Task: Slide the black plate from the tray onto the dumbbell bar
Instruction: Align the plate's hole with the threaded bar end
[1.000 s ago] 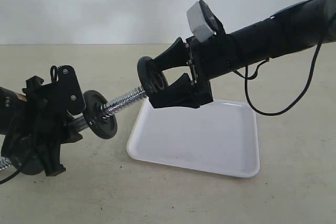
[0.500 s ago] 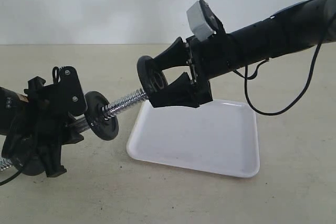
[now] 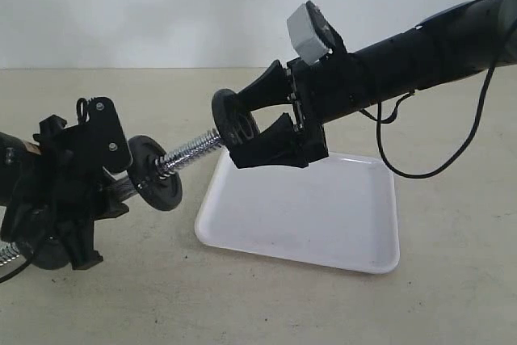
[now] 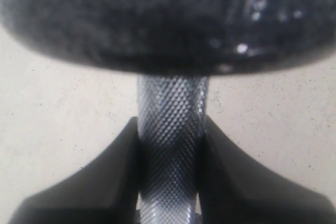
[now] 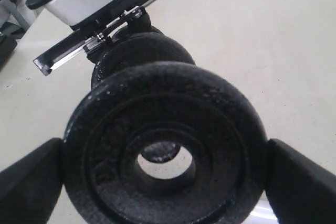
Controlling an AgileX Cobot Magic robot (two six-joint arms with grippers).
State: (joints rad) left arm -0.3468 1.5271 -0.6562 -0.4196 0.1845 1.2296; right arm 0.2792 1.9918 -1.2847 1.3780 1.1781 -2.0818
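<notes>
My right gripper point(image 3: 242, 128) is shut on the black plate point(image 3: 233, 120), holding it on edge in the air, above the left side of the white tray point(image 3: 339, 224). In the right wrist view the plate point(image 5: 165, 145) fills the space between the fingers, and the bar's end shows in the upper part of its central hole. The dumbbell bar point(image 3: 191, 153) slopes up toward the plate, its threaded tip at the plate's face. My left gripper point(image 4: 169, 145) is shut on the bar's knurled shaft point(image 4: 170, 129), just behind a black disc point(image 3: 153, 174) on the bar.
The tray holds nothing and lies on the beige table below my right arm. Another black disc point(image 3: 36, 252) sits at the bar's far lower-left end, partly behind my left gripper. A black cable point(image 3: 440, 159) hangs from the right arm.
The left arm has shifted slightly, moving the bar's tip a little. The right gripper and plate have barely moved.
</notes>
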